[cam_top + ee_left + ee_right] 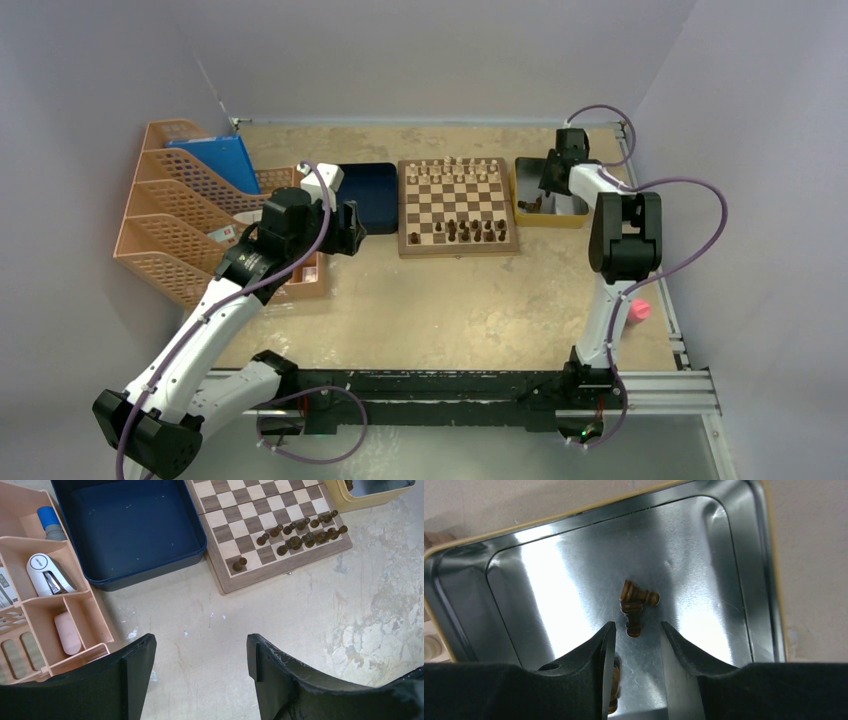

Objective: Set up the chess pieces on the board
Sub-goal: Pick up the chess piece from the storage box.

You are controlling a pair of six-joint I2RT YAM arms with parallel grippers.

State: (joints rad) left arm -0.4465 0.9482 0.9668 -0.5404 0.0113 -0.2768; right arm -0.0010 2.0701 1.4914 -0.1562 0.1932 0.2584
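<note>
In the tray beside the board, two tiny wooden pieces lay touching, light, hard and probably slippery, just ahead of the open, empty jaws of the right gripper; pinching one stem looked best.

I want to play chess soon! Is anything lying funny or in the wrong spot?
Yes. Two dark chess pieces lie tipped over, touching in an L, in the silver tray instead of standing on the board. The right hand is open, straddling one.
</note>
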